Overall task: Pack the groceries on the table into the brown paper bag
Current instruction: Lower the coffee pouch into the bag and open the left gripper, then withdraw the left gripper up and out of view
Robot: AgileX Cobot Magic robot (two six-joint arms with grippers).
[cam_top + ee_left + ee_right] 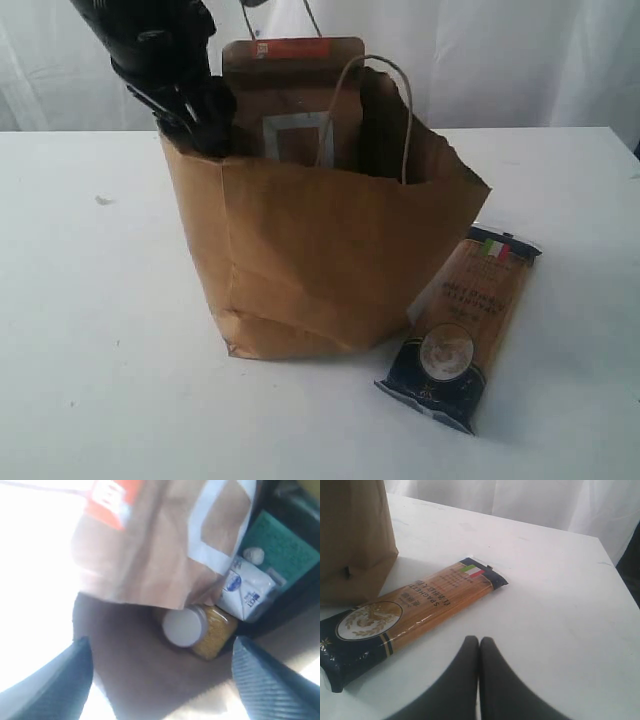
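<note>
Spaghetti pack lay flat on the table at lower right, just beside the base of the brown paper bag. The right gripper hovered near it, fingers pressed together. At upper left, the left gripper sat in the bag's mouth, fingers apart and empty, beside the brown kraft pouch jutting above the rim. Lifting out carelessly could likely drag the propped pouch or tip the bag.

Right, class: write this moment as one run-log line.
left gripper open at brown paper bag | right gripper shut | bagged: kraft pouch, yellow bottle, carton | on table: spaghetti pack
</note>
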